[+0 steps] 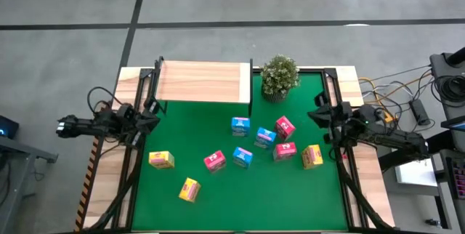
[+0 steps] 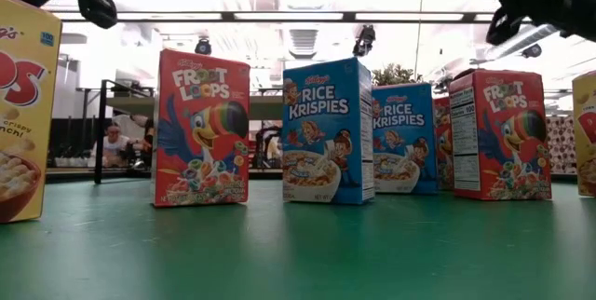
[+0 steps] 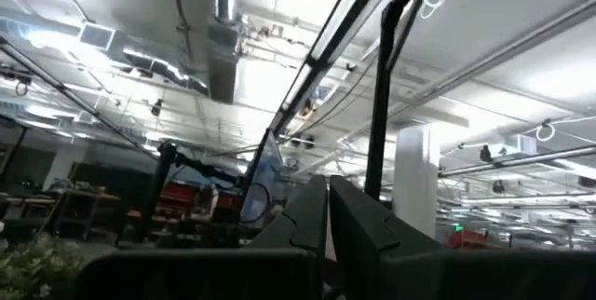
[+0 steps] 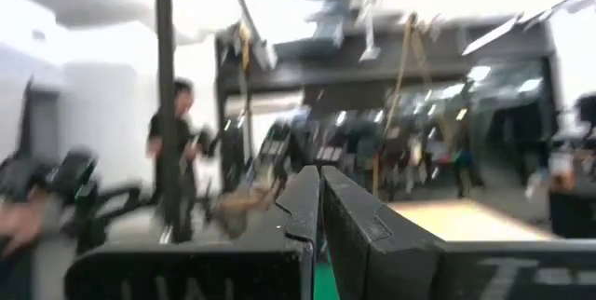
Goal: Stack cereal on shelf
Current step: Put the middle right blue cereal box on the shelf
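High view showed a green mat (image 1: 290, 198) covering the middle of a light-wood worktop (image 1: 109, 183), with grey concrete floor all around. The shelf (image 1: 200, 82), a pale wooden board on thin black legs, stood at the mat's eleven o'clock corner, and a small potted plant (image 1: 279, 75) sat just beside its right end, toward twelve o'clock. Nothing lay on the board.

The cereal was scattered over the mat's middle and lower half, well clear of the shelf. A yellow box (image 1: 161, 160) lay toward eight o'clock and another (image 1: 189, 189) at about seven. A pink-red box (image 1: 214, 160) sat near the centre. Blue boxes (image 1: 240, 126) and pink-red ones (image 1: 285, 127) clustered right of centre, with a third yellow box (image 1: 312, 156) at four o'clock. Nine boxes could be counted from above.

Low view looked level across the mat, past upright Froot Loops (image 2: 201, 129) and Rice Krispies (image 2: 327, 130) packs, into a bright workshop with strip lights, ducting and a seated person (image 2: 115, 145) far behind.

The left claw (image 1: 155, 107) hung at the mat's nine o'clock edge, fingers pressed together and empty. The right claw (image 1: 318, 115) hung at the three o'clock edge, likewise closed on nothing. Right wrist view took in a standing person (image 4: 179, 156) in dark clothes.
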`<action>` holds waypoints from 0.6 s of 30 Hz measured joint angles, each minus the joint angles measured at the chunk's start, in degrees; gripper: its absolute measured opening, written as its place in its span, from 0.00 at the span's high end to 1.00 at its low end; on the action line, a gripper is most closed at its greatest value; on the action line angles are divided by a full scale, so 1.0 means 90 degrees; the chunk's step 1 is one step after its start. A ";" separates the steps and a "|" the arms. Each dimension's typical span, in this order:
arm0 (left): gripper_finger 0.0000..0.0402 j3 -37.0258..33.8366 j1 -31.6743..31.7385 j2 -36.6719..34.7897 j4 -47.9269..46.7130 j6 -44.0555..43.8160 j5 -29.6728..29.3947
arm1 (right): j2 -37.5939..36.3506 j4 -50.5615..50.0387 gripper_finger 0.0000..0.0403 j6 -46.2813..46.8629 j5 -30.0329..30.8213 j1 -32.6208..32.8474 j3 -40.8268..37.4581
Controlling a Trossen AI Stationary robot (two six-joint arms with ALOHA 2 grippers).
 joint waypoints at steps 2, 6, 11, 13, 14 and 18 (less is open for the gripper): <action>1.00 0.0000 -0.0006 0.0005 0.0113 0.0167 -0.0242 | 0.0197 0.0505 0.98 0.0148 0.0315 0.0000 0.0000; 1.00 0.0005 0.0004 -0.0002 0.0416 0.0366 -0.1269 | 0.0727 0.0823 0.98 0.0195 0.0661 0.0000 0.0120; 1.00 0.0252 -0.0001 0.0175 0.0394 0.0784 -0.1315 | 0.1775 0.0822 0.98 0.0319 0.0693 0.0000 0.0569; 1.00 0.0437 -0.0001 0.0357 0.0265 0.0833 -0.1313 | 0.2242 0.0817 0.98 0.0319 0.0724 0.0000 0.0816; 1.00 0.0528 -0.0001 0.0474 0.0186 0.0840 -0.1288 | 0.2469 0.0815 0.98 0.0317 0.0757 0.0000 0.0954; 1.00 0.0917 -0.0001 0.1031 -0.0054 0.0853 -0.0899 | 0.3303 0.0752 0.98 0.0248 0.0823 0.0000 0.1592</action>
